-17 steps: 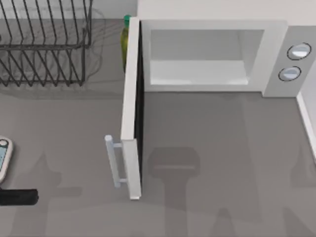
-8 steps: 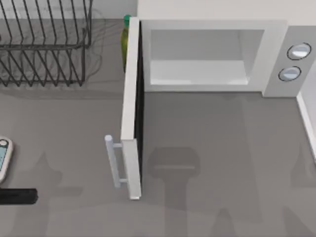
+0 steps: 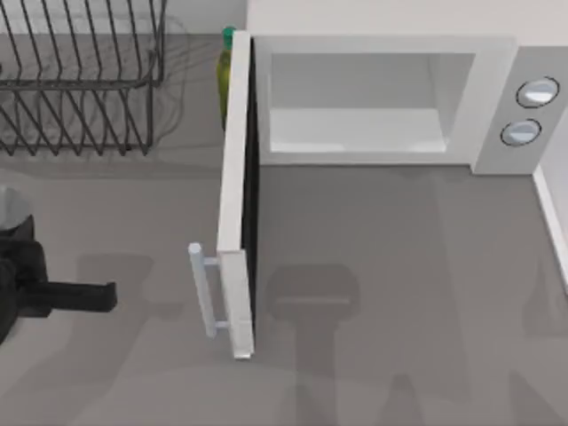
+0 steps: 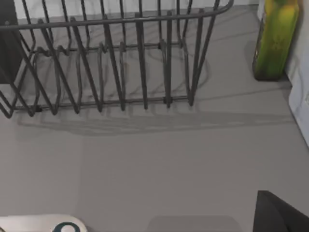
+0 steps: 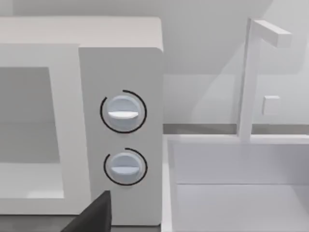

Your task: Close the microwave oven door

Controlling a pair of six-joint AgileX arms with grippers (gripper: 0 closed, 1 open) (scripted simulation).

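Microwave oven point(image 3: 390, 98) at the back of the table, right of centre, pale cavity exposed, two silver knobs point(image 5: 123, 112) on the grey side panel facing the right wrist camera. Microwave oven door point(image 3: 236, 204) swung fully open, standing roughly square to the oven front, hinged at the cavity's left edge, pale bar handle point(image 3: 202, 288) on its left face near the free end; same angle as half a second ago, so no progress on closing yet. Black wire dish rack point(image 3: 80, 80) at back left, unchanged. Green bottle point(image 3: 225, 75) just behind the door's hinge end, between rack and oven. Main change: left arm now well into the top view from the left edge, where half a second back only a dark tip sat lower down; left gripper point(image 3: 89, 297) now level with the handle, pointing right toward it, still apart from it with bare table between. Finger spread of left gripper: cannot tell, reads as a single dark bar. Right gripper point(image 5: 94, 215) parked near the oven's knob side, spread likewise not discernible. Judgement: approach phase; next likely contact on the door's outer face or handle, pushing rightward to swing it shut.
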